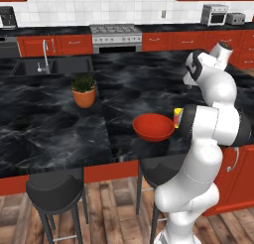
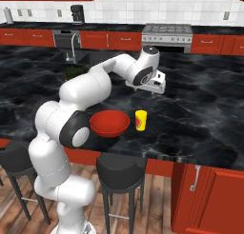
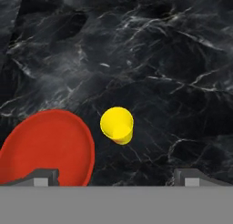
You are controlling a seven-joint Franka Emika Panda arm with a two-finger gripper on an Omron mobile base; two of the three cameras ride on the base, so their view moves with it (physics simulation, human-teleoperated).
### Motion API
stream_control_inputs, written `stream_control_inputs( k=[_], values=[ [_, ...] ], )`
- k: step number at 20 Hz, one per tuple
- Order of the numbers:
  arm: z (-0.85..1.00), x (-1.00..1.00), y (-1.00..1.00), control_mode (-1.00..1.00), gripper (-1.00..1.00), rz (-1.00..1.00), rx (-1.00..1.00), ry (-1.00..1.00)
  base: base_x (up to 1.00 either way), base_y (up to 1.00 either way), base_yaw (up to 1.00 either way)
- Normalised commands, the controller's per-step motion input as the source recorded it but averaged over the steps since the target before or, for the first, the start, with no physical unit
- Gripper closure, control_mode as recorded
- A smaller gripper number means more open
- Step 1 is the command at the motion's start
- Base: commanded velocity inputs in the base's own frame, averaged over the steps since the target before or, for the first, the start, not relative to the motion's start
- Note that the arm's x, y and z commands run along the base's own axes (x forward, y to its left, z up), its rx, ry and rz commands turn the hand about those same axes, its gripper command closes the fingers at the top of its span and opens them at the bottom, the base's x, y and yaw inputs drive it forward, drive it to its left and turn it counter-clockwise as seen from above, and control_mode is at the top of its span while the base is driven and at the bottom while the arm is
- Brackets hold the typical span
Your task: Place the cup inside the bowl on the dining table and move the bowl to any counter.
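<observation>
The small yellow cup with a red patch stands upright on the black marble dining table, just right of the wide red-orange bowl and apart from it. In the left base view my arm half hides the cup behind the bowl. My gripper hangs well above the table, over and behind the cup. In the hand view the cup lies between the two wide-set fingertips of the gripper, which is open and holds nothing. The bowl is at the lower left there, and it is empty.
An orange plant pot stands on the table left of the bowl. A sink is set in beyond it. Black stools line the near edge. The counter with the stove runs along the back wall.
</observation>
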Motion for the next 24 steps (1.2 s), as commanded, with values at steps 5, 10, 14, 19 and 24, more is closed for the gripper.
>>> stream_control_inputs(
  k=[5,10,14,19,24],
  values=[
    [-0.07,0.00,0.00,-1.00,-1.00,-0.03,0.01,0.00,0.00,0.00,0.00],
    [-0.03,0.00,-0.05,-1.00,-1.00,-0.04,0.01,0.00,0.00,0.00,0.00],
    [-0.06,0.00,-0.09,-1.00,-1.00,-0.07,0.01,0.00,0.00,0.00,0.00],
    [-0.14,0.00,-0.05,-1.00,-1.00,-0.07,0.01,0.00,0.00,0.00,0.00],
    [-0.33,0.00,0.00,-1.00,-1.00,-0.06,0.00,0.00,0.00,0.00,0.00]
  ],
)
